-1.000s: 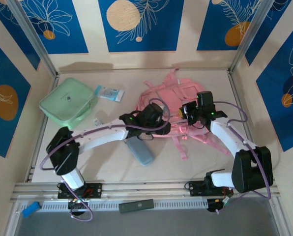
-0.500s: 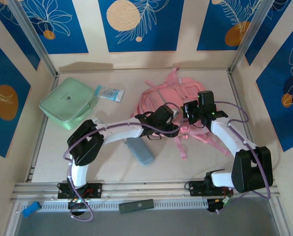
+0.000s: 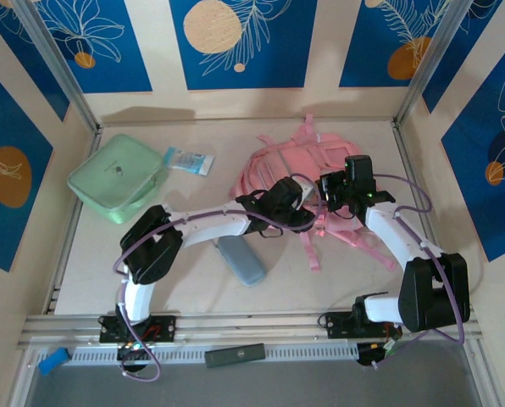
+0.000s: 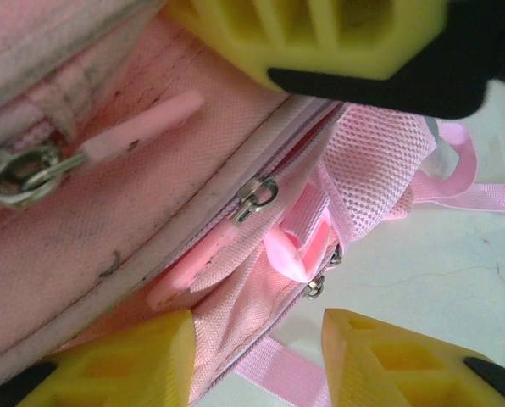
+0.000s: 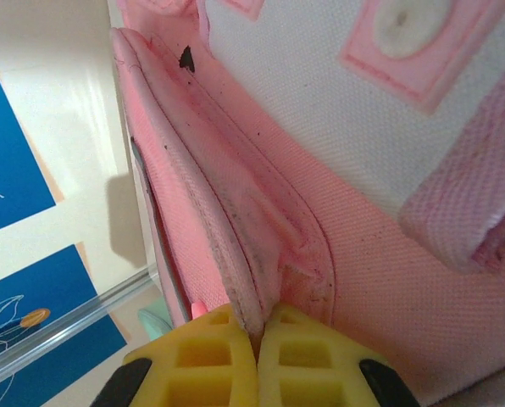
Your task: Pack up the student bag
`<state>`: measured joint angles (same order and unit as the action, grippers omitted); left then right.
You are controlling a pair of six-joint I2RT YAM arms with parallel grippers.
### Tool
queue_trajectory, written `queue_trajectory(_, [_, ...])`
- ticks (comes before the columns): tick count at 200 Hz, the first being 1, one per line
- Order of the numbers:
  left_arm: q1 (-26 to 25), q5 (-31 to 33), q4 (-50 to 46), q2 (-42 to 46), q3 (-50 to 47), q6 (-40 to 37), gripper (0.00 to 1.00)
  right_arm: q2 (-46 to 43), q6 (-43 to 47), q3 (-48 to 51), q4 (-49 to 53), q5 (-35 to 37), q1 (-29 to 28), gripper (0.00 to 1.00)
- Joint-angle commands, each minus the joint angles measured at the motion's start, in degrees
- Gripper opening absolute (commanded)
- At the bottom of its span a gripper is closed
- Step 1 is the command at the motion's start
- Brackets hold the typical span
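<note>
Top external view: the student bag [image 3: 274, 163], a soft pink backpack, lies on the far half of the table [image 3: 176, 284], a little right of centre, with its straps trailing toward the near edge.
Bag up close: in the left wrist view the student bag [image 4: 108, 246] shows a zipped seam with a metal zip slider [image 4: 254, 197] and a pink pull hanging from it.
Right gripper [image 3: 324, 190]: over the middle of the bag. In its own wrist view the right gripper [image 5: 258, 326] has its yellow fingers pressed together on a raised fold of the pink fabric [image 5: 235, 212].
Left gripper [image 3: 303, 203]: reaching across from the left, just beside the right one. In its wrist view the left gripper [image 4: 257, 329] has its jaws spread, with the bag's pocket edge and bare table between them.
Mint green case [image 3: 117, 176]: far left, well apart from the bag.
Small packet [image 3: 189, 160]: between case and bag.
Grey-blue pouch [image 3: 241, 260]: on the table under the left arm.
</note>
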<state>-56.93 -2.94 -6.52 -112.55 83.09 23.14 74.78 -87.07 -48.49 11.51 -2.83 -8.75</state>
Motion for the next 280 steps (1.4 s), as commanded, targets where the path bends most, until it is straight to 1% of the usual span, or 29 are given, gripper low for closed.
queue_trajectory(1, [0.3, 1.0, 6.9, 3.4, -0.8, -3.4, 0.39, -0.9, -0.8, -0.4, -1.9, -3.3, 0.3, 0.00])
queue_trajectory(34, [0.4, 0.6, 4.2, 5.4, -2.2, -2.7, 0.37, -0.2, -0.5, -0.8, -1.7, -3.9, 1.1, 0.00])
queue_trajectory(58, [0.4, 1.0, -2.1, 4.4, 0.7, -2.0, 0.37, 0.4, -0.5, -0.8, -2.2, -4.2, 1.4, 0.00])
queue_trajectory(84, [0.3, 2.0, -7.7, 2.7, 3.7, -1.0, 0.38, 0.9, -0.7, -0.5, -2.5, -4.6, 1.4, 0.00])
queue_trajectory(125, [0.3, 3.2, -9.8, 1.3, 3.1, 0.2, 0.43, 1.2, -1.1, -0.5, -2.6, -4.6, 1.3, 0.00])
queue_trajectory(144, [0.7, 3.9, -8.9, 0.5, 2.8, 0.8, 0.44, 1.1, -1.7, -0.6, -2.6, -4.5, 1.1, 0.00])
queue_trajectory(171, [1.2, 4.6, -2.7, 0.3, 0.8, 1.1, 0.47, 0.6, -3.3, -0.8, -2.9, -5.0, 1.0, 0.00])
queue_trajectory(203, [2.1, 4.6, -0.1, -1.9, 3.6, 1.0, 0.50, 0.3, -4.3, -1.2, -2.5, -5.1, 0.6, 0.00])
queue_trajectory(223, [2.1, 2.9, 2.1, -3.1, 3.9, 1.0, 0.53, 0.4, -4.8, -1.0, -2.6, -5.0, 0.6, 0.00])
queue_trajectory(253, [2.1, 4.0, 7.4, -4.7, 3.7, 0.2, 0.58, 1.0, -5.3, -0.6, -3.1, -5.3, 0.1, 0.00])
queue_trajectory(280, [2.1, 3.9, 11.9, -5.7, 4.8, 0.6, 0.59, 1.1, -5.7, -0.3, -3.6, -5.1, -0.4, 0.00])
